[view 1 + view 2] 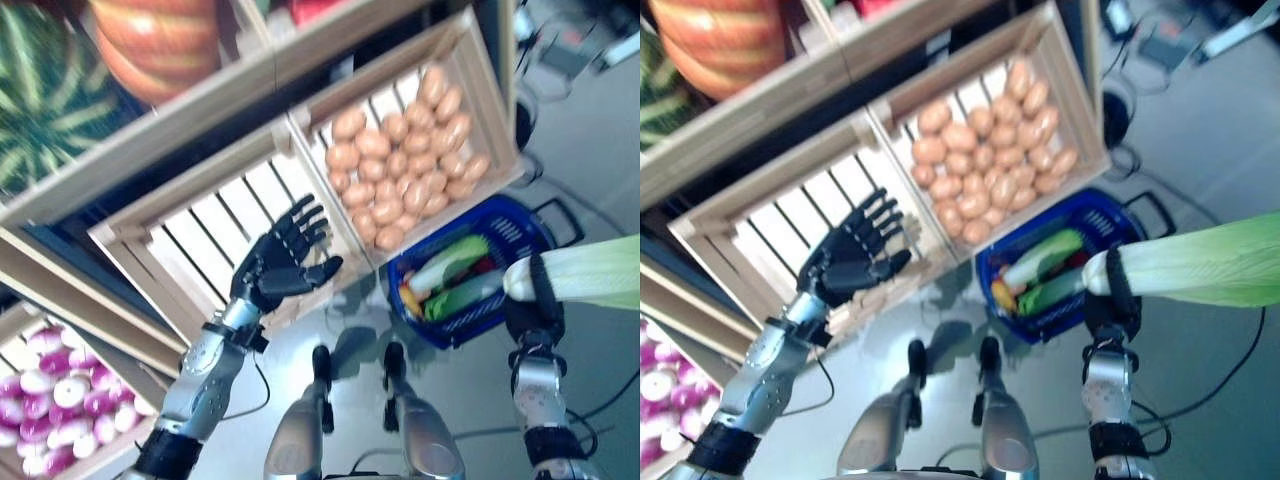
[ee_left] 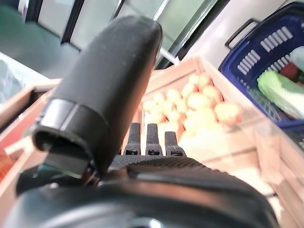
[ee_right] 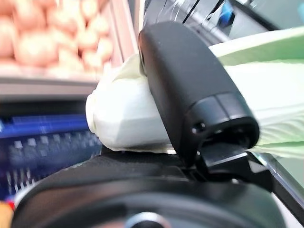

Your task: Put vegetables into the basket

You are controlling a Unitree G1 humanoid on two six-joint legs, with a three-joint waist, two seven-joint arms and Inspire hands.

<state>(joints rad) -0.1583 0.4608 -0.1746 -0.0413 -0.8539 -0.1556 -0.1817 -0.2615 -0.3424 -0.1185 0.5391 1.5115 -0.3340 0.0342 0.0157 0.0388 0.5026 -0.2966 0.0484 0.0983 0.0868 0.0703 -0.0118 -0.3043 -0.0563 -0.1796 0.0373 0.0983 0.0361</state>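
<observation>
The right hand (image 1: 1110, 290) clasps a pale green cabbage (image 1: 1200, 262) by its white stem end, leaves trailing outward, just beside the blue basket (image 1: 1095, 222) on the floor, probably so it can swing in over the vegetables (image 1: 1040, 262) already there. The left hand (image 1: 852, 250) hangs empty with fingers spread before an empty wooden crate (image 1: 760, 225), clear of the drop.

Crates (image 1: 200, 215): pale slatted wood, matt. Basket (image 1: 520, 225): blue perforated plastic, slightly glossy. Floor (image 1: 600, 150): smooth, grey, reflective.
</observation>
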